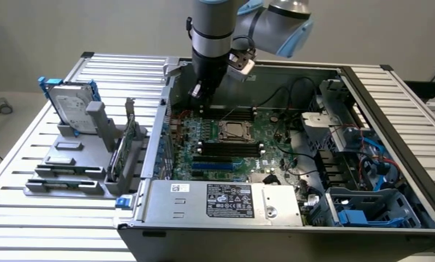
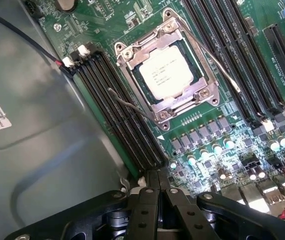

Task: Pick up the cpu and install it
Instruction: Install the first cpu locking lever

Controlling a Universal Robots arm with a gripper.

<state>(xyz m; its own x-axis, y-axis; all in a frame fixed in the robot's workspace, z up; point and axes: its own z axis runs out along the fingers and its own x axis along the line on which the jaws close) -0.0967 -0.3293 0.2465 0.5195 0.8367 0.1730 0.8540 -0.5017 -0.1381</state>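
I am standing beside a slatted metal table [image 1: 28,218] on which an open computer case [image 1: 275,243] lies on its side, with the green motherboard [image 1: 275,155] facing up. The arm [image 1: 213,33] reaches down into the case from above. Its gripper [image 1: 197,93] hangs over the far corner of the board, near the case wall on the exterior view's left. The two fingers [image 2: 147,200] are pressed fully together, and I see nothing between them, so the gripper carries nothing. The cpu [image 2: 166,76] is lying flat inside the socket [image 1: 234,130], near the middle of the board. Its silvery top shows through the square metal frame. The gripper is apart from it and does not touch it. One thin wire lever [image 2: 210,57] runs along one side of the frame, and a second lever [image 2: 130,106] sticks out from the other side, over the dark memory slots [image 2: 117,110]. More long slots [image 1: 228,148] lie on the near side of the socket in the exterior view. The grey power supply [image 1: 225,202] with its label sits at the near edge of the case. Outside the case, toward the exterior view's left, a silver hard drive [image 1: 71,106] with blue rails stands upright in a grey holder [image 1: 75,158] on the table.
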